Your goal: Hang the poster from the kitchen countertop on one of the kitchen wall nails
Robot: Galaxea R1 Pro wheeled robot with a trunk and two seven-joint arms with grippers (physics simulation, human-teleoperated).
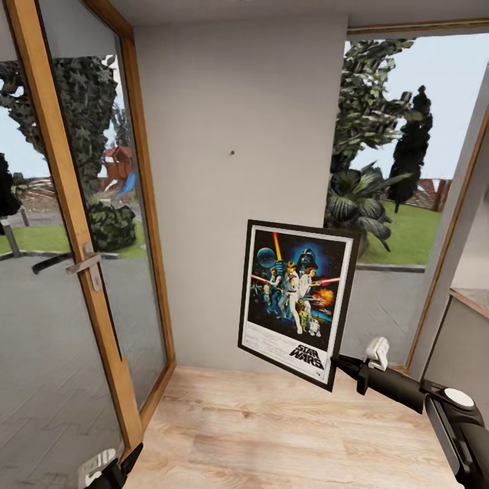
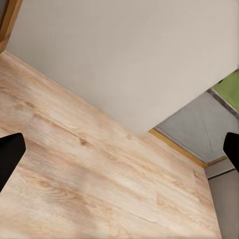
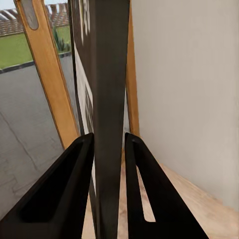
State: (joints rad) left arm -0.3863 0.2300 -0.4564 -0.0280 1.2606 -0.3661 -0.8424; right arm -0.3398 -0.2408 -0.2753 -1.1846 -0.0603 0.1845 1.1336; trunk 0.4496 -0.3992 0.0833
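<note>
ok so right gripper [image 3: 108, 149] clamped on poster [image 1: 297, 299] lower right corner, poster held upright, slightly tilted. wall nail [image 1: 232, 153] sits up and left of poster top edge. left gripper [image 2: 119, 149] wide open, empty, low by floor.

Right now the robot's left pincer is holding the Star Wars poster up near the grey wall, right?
Not quite: the right pincer holds the poster near the grey wall. The head view shows it, and the right wrist view shows its fingers clamping the frame's edge.
</note>
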